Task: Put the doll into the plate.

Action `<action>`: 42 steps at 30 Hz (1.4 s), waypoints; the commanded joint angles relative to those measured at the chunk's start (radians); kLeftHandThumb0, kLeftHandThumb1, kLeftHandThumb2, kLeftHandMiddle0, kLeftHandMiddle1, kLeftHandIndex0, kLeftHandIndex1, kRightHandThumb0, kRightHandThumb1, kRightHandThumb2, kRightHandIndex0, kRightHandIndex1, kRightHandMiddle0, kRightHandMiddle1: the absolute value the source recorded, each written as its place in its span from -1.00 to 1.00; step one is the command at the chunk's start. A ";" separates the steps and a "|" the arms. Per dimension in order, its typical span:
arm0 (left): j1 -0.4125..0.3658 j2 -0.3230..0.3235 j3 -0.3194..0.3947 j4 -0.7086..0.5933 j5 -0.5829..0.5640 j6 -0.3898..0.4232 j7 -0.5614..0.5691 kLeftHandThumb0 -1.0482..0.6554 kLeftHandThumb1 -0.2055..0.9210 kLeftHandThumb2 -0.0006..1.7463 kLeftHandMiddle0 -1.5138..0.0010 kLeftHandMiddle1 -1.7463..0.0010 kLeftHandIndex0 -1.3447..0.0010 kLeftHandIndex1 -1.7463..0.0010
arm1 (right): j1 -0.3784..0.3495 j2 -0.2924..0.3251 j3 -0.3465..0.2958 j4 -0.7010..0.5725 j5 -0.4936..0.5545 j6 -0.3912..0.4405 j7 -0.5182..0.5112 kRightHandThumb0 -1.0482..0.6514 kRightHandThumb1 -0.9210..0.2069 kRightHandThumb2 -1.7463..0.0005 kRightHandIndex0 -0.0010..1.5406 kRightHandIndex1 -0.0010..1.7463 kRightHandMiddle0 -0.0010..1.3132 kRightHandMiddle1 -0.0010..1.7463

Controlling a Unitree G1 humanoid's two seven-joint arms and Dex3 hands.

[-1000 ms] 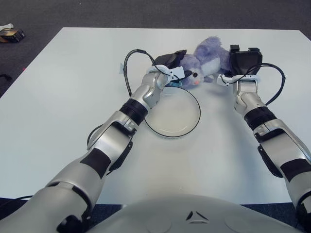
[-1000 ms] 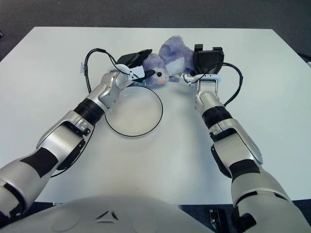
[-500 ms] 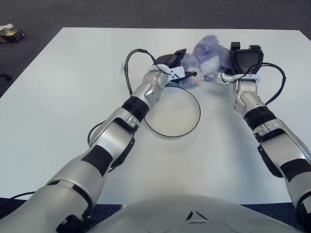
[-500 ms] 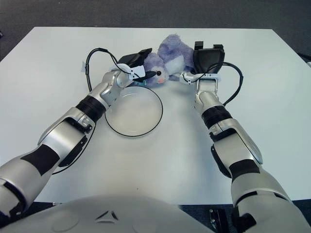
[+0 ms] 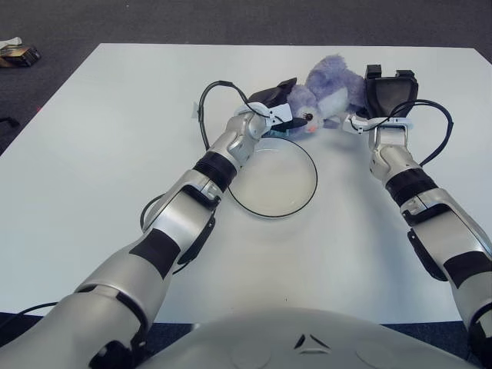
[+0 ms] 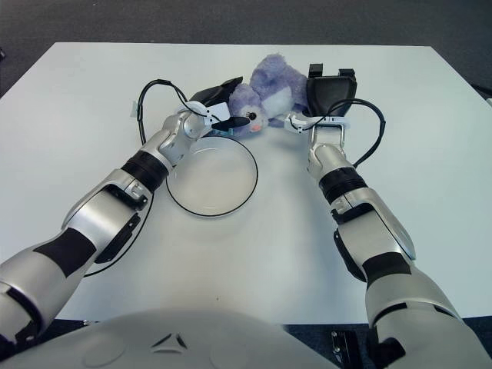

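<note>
- Since a second ago, the left hand (image 5: 278, 104) has been pushing slightly farther along the doll's left flank, and the doll (image 5: 327, 92) has been shifting a little toward the far side with it; the right hand (image 5: 390, 96) is barely changing.
- On the left, the left hand is pressing against the doll's head end; whether its fingers are closing on the plush I cannot tell.
- In the middle, the doll is lying on the table (image 5: 100, 169) just beyond the far rim of the plate (image 5: 275, 177), its long axis running left to right between the two hands.
- On the right, the right hand is sitting against the doll's right end, its grip unreadable.
- Judging from this, the coming move is closing the left hand on the doll's head end.
</note>
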 commanded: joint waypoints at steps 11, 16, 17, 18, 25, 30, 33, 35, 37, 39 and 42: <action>-0.055 -0.056 -0.023 0.160 0.025 -0.016 0.120 -0.78 0.93 -0.96 0.58 0.95 0.76 0.96 | -0.011 0.000 -0.002 -0.015 -0.012 -0.001 -0.061 0.21 -1.00 0.88 0.01 1.00 0.00 1.00; -0.055 -0.065 -0.027 0.202 0.030 -0.036 0.179 -0.62 0.84 -0.99 0.44 0.89 0.66 0.92 | -0.010 0.003 -0.008 -0.018 -0.004 -0.007 -0.078 0.21 -1.00 0.89 0.00 1.00 0.00 1.00; -0.056 -0.066 -0.028 0.209 0.030 -0.039 0.185 -0.62 0.84 -1.00 0.43 0.89 0.65 0.92 | -0.009 0.003 -0.009 -0.019 -0.003 -0.008 -0.080 0.21 -1.00 0.89 0.00 1.00 0.00 1.00; -0.058 -0.067 -0.028 0.214 0.029 -0.042 0.188 -0.60 0.83 -1.00 0.43 0.88 0.64 0.92 | -0.009 0.004 -0.009 -0.019 -0.003 -0.009 -0.082 0.21 -1.00 0.89 0.00 1.00 0.00 1.00; -0.070 -0.068 -0.026 0.244 0.024 -0.054 0.205 -0.32 0.77 -0.99 0.41 0.86 0.58 0.89 | 0.008 0.001 -0.022 -0.054 0.006 -0.018 -0.094 0.20 -1.00 0.89 -0.01 1.00 -0.01 1.00; -0.078 -0.075 -0.018 0.258 0.020 -0.044 0.229 0.11 0.78 -0.99 0.27 0.84 0.67 0.42 | 0.016 0.001 -0.032 -0.074 0.010 -0.029 -0.097 0.20 -1.00 0.89 -0.01 1.00 -0.01 1.00; -0.080 -0.077 -0.017 0.263 0.019 -0.044 0.235 0.20 0.79 -1.00 0.22 0.83 0.76 0.11 | 0.018 0.002 -0.036 -0.077 0.009 -0.031 -0.097 0.21 -1.00 0.89 -0.01 1.00 -0.01 1.00; -0.082 -0.078 -0.016 0.266 0.019 -0.045 0.237 0.22 0.80 -1.00 0.20 0.83 0.79 0.02 | 0.018 0.002 -0.037 -0.077 0.008 -0.032 -0.096 0.21 -1.00 0.89 -0.01 1.00 -0.01 1.00; -0.087 -0.089 0.004 0.270 0.006 -0.031 0.271 0.24 0.81 -1.00 0.24 0.52 0.75 -0.25 | 0.026 0.000 -0.044 -0.096 0.011 -0.039 -0.098 0.21 -1.00 0.89 -0.01 1.00 -0.01 1.00; -0.090 -0.096 0.015 0.273 -0.002 -0.025 0.288 0.25 0.83 -0.99 0.34 0.14 0.73 -0.51 | 0.031 -0.001 -0.049 -0.109 0.012 -0.042 -0.098 0.22 -1.00 0.89 -0.01 1.00 -0.01 1.00; -0.091 -0.098 0.017 0.277 -0.002 -0.025 0.292 0.24 0.84 -0.99 0.43 -0.13 0.72 -0.69 | 0.039 -0.003 -0.054 -0.128 0.009 -0.041 -0.092 0.22 -1.00 0.89 -0.01 1.00 -0.01 1.00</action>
